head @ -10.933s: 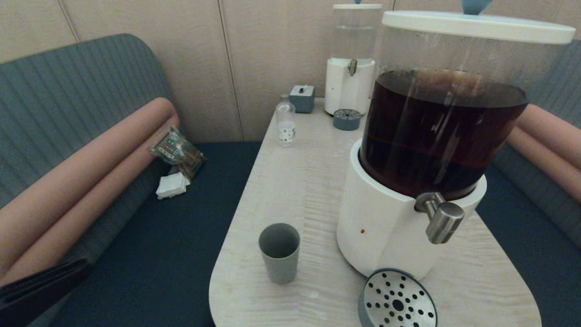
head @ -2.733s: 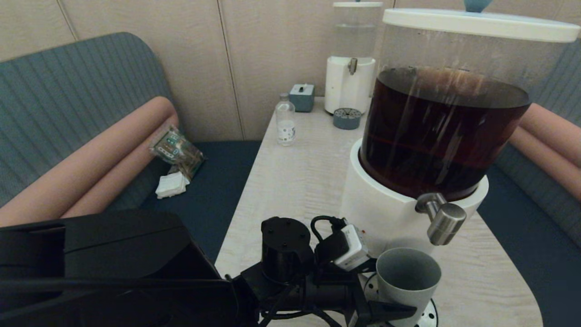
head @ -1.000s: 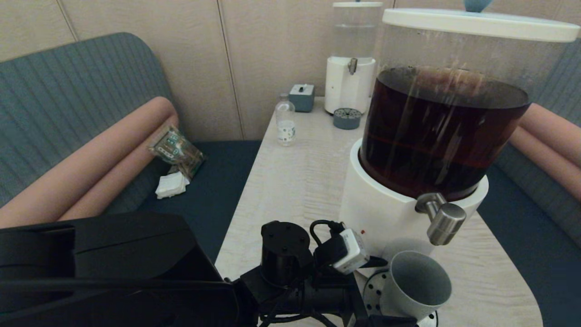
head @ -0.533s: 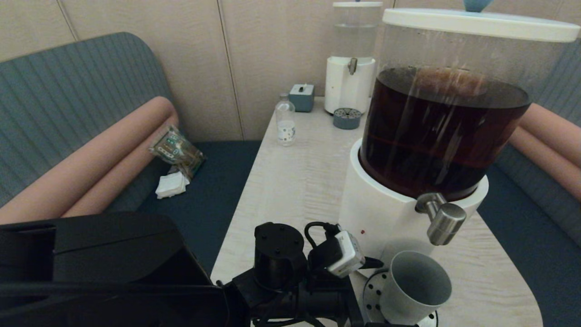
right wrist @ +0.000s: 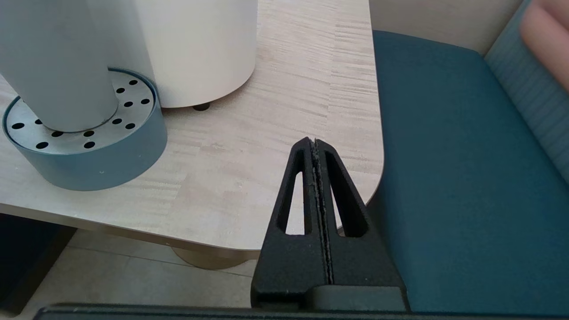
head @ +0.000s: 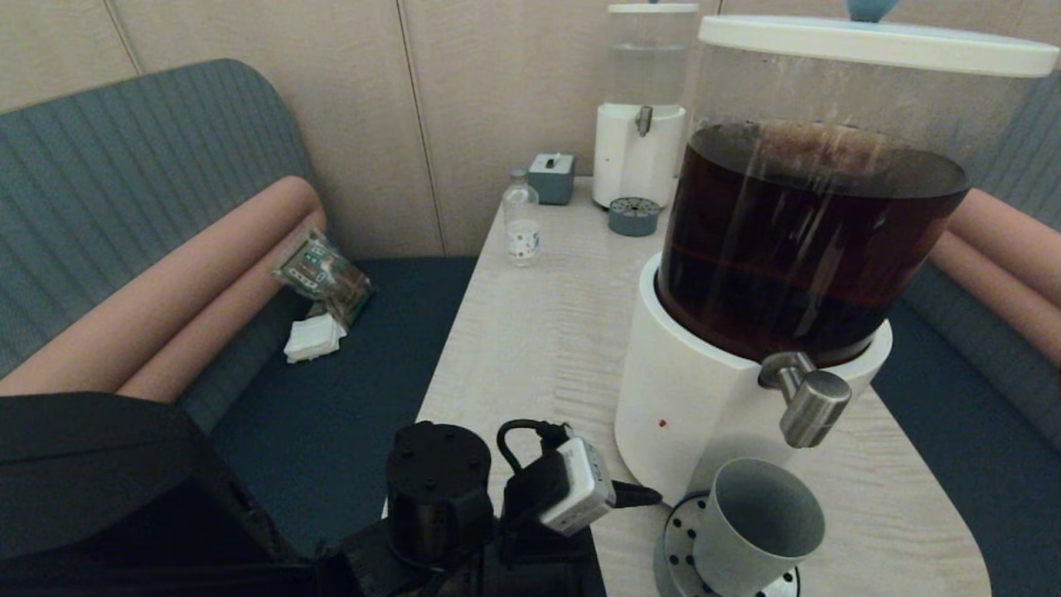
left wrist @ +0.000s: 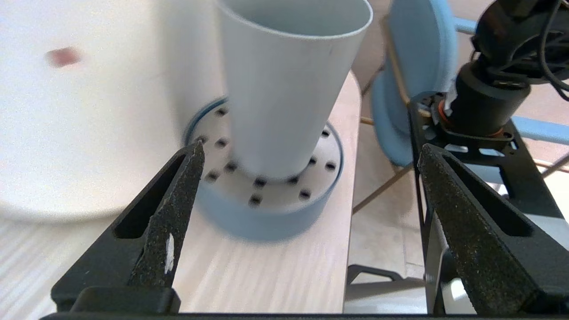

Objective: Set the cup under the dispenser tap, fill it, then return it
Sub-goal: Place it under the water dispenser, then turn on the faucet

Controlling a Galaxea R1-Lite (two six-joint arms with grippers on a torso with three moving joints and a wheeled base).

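The grey cup (head: 758,526) stands empty on the round perforated drip tray (head: 681,539), just below the brushed-steel dispenser tap (head: 810,404) of the big dispenser (head: 816,240) with brown liquid. My left gripper (left wrist: 311,149) is open, a short way back from the cup (left wrist: 284,89), to its left and not touching it. One of its fingertips (head: 645,496) shows in the head view. My right gripper (right wrist: 314,142) is shut on nothing, low by the table's near right corner, out of the head view. The right wrist view also shows the cup (right wrist: 58,66) on the tray (right wrist: 93,155).
At the table's far end stand a small clear-liquid dispenser (head: 640,108), a clear bottle (head: 522,222), a grey box (head: 552,177) and a small drip tray (head: 634,217). Upholstered benches flank the table; a packet (head: 323,274) and tissue lie on the left one. The table edge (right wrist: 311,226) is close.
My left gripper has let go of the cup and drawn back to the left. The cup stays on the drip tray under the tap.
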